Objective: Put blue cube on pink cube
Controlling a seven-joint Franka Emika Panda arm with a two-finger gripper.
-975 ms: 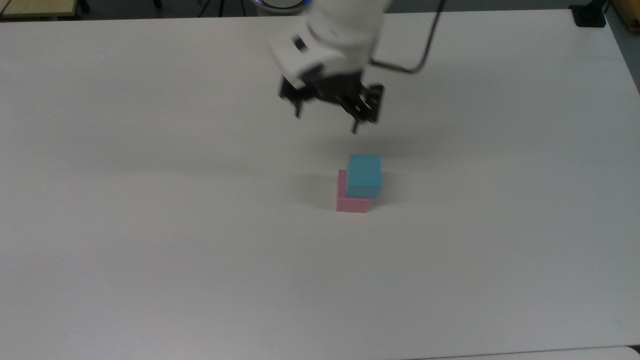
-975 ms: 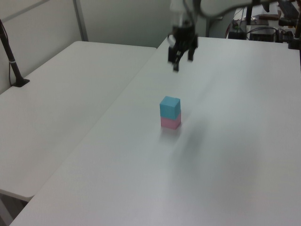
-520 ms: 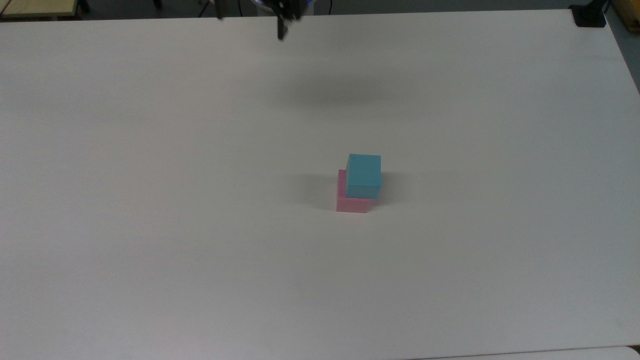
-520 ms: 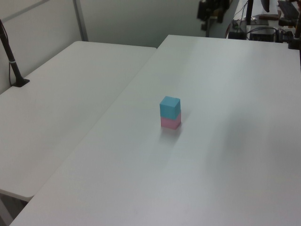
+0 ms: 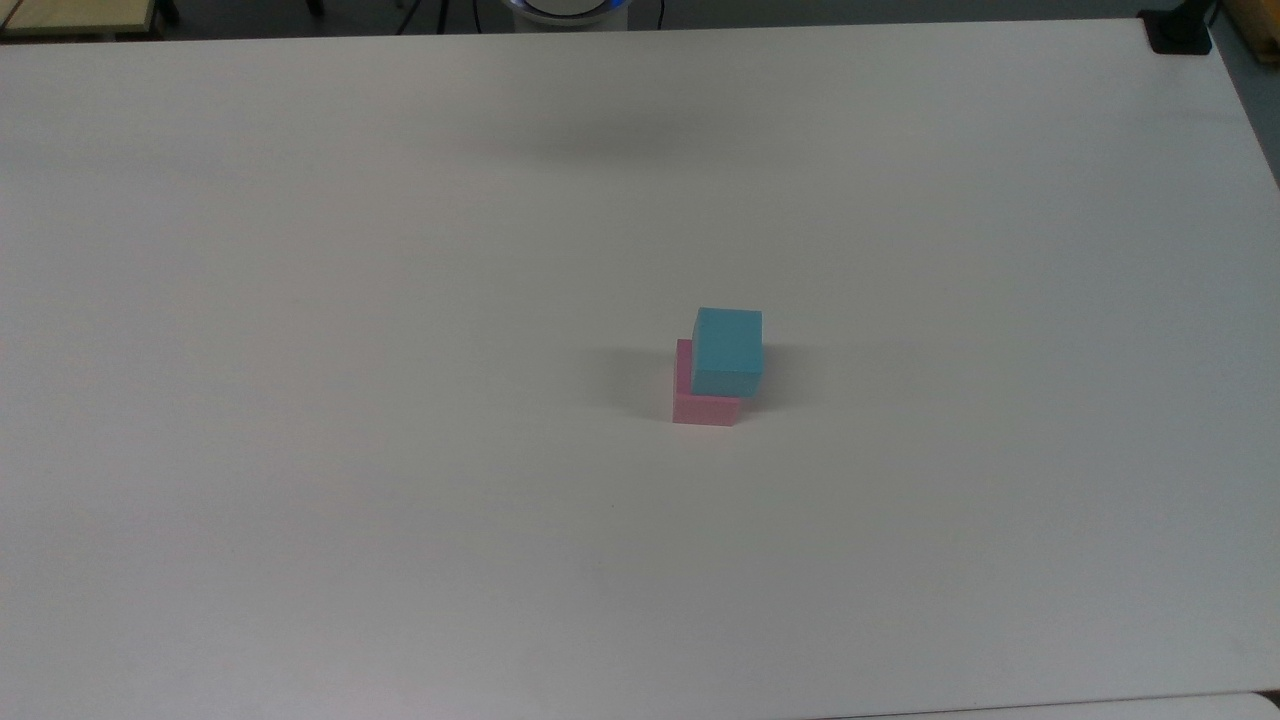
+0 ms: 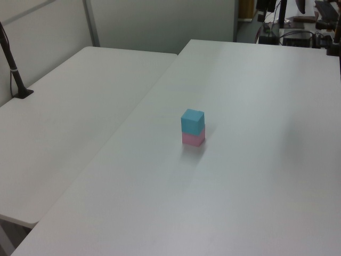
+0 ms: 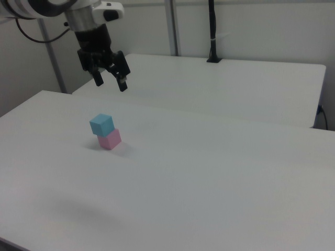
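the blue cube [image 5: 727,348] sits on the pink cube [image 5: 705,408], slightly offset; our gripper [image 7: 110,79], fingers spread and empty, should stay well above it.

We see a wide white matte work table [image 5: 300,500], with a second white table [image 6: 64,122] butted beside it on the left view's left. Plain pale grey-green wall panels [image 6: 160,24] stand behind, split by a grey metal upright post [image 6: 90,22]. A black clamp-mounted pole [image 6: 13,69] stands at the second table's far edge. Dark equipment and cables [image 6: 314,24] clutter the left view's top right. A black clamp block [image 5: 1178,30] sits at the top view's upper right corner. Light is soft and even.
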